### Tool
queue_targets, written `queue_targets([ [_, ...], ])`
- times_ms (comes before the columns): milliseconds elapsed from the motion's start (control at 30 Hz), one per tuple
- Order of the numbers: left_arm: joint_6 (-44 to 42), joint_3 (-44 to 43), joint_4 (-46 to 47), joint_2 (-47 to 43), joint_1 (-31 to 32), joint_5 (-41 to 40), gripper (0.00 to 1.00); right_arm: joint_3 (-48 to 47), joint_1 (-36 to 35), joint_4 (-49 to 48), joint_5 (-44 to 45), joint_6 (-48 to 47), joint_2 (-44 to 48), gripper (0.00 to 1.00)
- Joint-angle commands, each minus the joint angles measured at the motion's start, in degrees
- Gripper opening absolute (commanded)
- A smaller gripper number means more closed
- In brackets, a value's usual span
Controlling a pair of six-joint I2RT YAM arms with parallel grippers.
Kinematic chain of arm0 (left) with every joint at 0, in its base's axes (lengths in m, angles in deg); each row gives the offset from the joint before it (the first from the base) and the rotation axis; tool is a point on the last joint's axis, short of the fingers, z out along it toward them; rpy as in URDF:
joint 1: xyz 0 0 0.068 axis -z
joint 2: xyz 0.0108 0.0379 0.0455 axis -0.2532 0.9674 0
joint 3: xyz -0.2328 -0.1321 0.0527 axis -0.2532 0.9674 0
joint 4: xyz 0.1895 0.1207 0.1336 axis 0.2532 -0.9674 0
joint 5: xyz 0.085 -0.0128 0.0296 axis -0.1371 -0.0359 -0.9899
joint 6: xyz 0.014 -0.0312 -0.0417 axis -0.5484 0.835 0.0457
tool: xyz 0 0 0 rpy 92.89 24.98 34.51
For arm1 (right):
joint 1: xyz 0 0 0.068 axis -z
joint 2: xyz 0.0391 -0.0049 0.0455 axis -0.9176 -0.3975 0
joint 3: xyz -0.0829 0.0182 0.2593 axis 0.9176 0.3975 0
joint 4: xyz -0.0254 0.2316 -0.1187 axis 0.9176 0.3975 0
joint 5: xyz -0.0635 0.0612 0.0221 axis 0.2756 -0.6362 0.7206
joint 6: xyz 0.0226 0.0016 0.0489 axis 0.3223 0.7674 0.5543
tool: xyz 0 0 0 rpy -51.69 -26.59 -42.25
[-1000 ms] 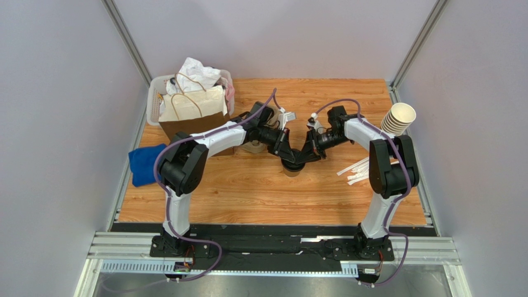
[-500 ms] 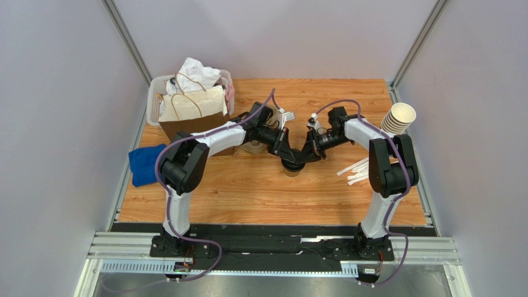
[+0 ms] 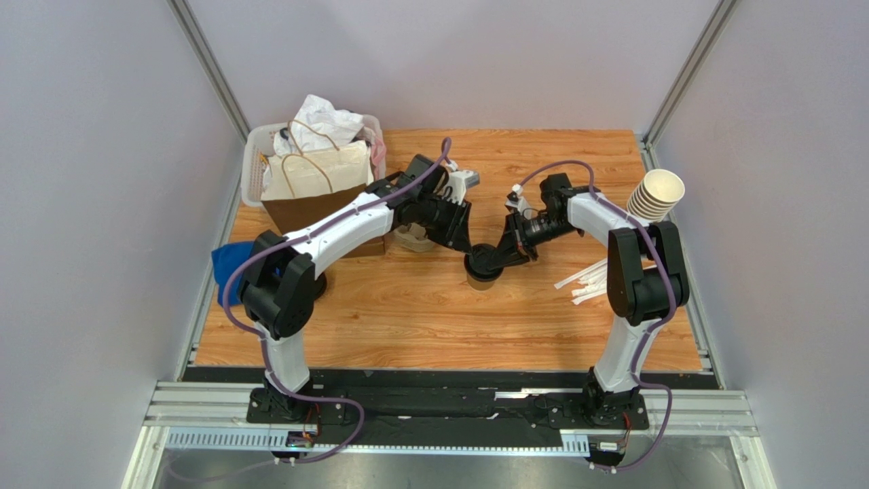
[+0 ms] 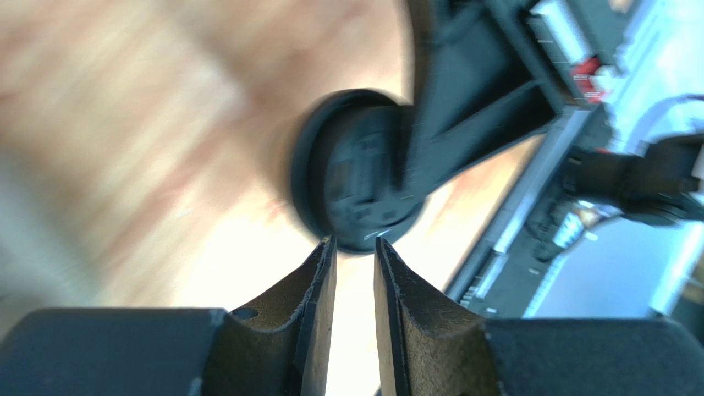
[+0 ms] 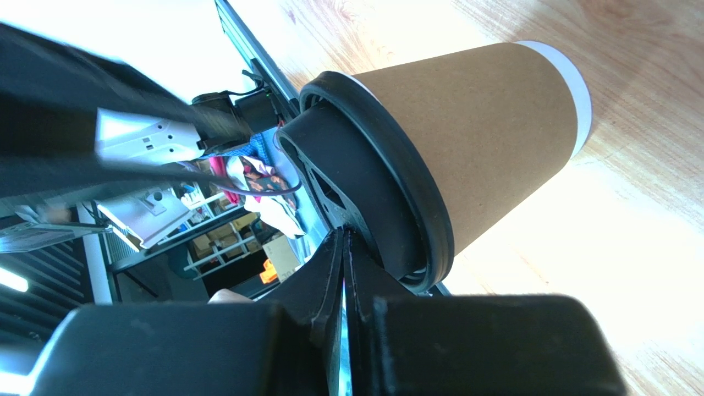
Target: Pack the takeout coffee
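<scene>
The takeout coffee (image 3: 479,275) stands upright at mid-table, a tan paper cup (image 5: 487,140) with a black lid (image 5: 388,190). My right gripper (image 3: 498,255) is shut, and its fingertips (image 5: 343,235) rest against the top of the lid. My left gripper (image 3: 464,239) hovers just left of and above the cup, apart from it. Its jaws (image 4: 355,243) are nearly shut with a thin gap and hold nothing. The left wrist view is blurred and shows the lid (image 4: 347,181) with the right gripper's finger lying across it.
A brown paper bag (image 3: 316,194) stands at the far left, against a white basket (image 3: 250,168) of crumpled paper. A blue cloth (image 3: 233,270) lies at the left edge. Stacked cream cups (image 3: 655,196) and white sticks (image 3: 583,280) are at the right.
My left gripper has lifted off the lid and drawn back a little to the left, and its elbow has swung left. The right gripper and the cup have stayed put.
</scene>
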Motion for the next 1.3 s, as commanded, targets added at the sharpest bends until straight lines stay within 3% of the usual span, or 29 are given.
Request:
queue_targets([
  [0,-4.43,-0.03,-4.63,-2.92,-1.53,-8.34,0.31,0.18,0.09,-1.59,13.54,-4.38,-1.09,0.06],
  [933,-4.88,-6.53,-3.49,6.39,0.93,-4.83,0.3,-0.7,-0.26,-1.33,13.98,-4.82,-2.75,0.06],
  [1167,-4.09,-6.18,-3.66,8.5,0.85,-5.97,0.19,-0.88,-0.26,-1.42,14.42,-5.09,-3.37,0.06],
  [1267,-3.91,-5.74,-4.1,9.21,0.93,-6.32,0.08,-0.88,-0.17,-1.42,14.86,-5.35,-3.81,0.06],
])
